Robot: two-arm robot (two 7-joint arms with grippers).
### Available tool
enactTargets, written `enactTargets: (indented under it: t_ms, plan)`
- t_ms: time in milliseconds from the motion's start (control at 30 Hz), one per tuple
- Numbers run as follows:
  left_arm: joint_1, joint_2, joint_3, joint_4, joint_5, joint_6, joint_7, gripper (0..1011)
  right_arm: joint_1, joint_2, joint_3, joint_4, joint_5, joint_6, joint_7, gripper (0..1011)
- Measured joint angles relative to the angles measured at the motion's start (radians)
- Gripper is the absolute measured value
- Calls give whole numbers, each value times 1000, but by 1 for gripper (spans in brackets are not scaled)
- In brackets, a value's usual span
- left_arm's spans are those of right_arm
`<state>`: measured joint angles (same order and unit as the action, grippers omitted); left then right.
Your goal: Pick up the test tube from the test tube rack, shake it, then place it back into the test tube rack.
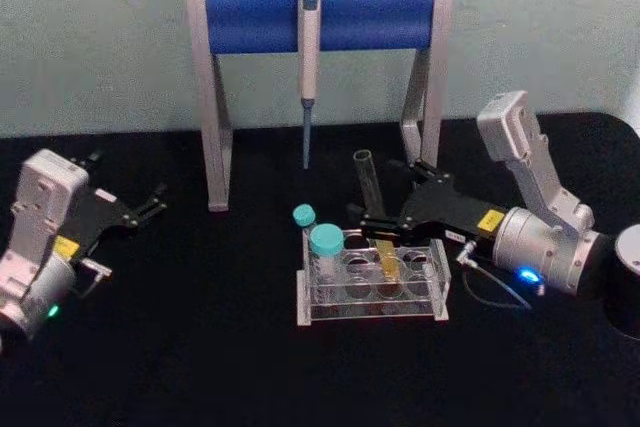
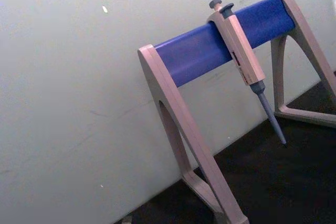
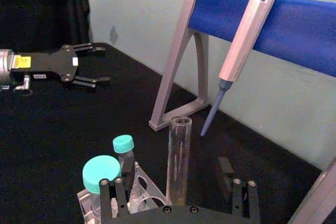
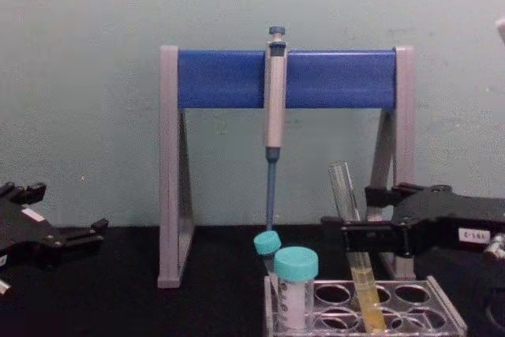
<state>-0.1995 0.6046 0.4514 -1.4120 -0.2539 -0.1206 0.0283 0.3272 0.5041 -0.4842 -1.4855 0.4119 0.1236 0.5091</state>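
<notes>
Grasp step, I judge: my right gripper [image 3: 176, 184], jaws wide, straddles the test tube [image 4: 353, 219], which stands in the test tube rack [image 1: 372, 309] and leans toward 11 o'clock. The next move calls for closing gently, then lifting. My left gripper [image 1: 152, 202] sits at 9 o'clock, fingers apart.

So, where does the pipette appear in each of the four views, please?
Head view: pipette at top centre, hanging upright.
Left wrist view: pipette slanting across the blue bar.
Right wrist view: pipette slanting across the bar, beyond the test tube.
Chest view: pipette at centre, upright.
Shared landmark: that blue bar.
</notes>
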Motion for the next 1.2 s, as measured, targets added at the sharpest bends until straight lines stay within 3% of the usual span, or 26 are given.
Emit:
enactTargets:
  t_ms: [1100,1200]
  plan:
    - [0,0,0,0,0,0,0,1001,8,-10,4,14,-7,11,-2,1000]
    - [0,0,0,0,0,0,0,1001,8,-10,4,14,-7,10,-2,960]
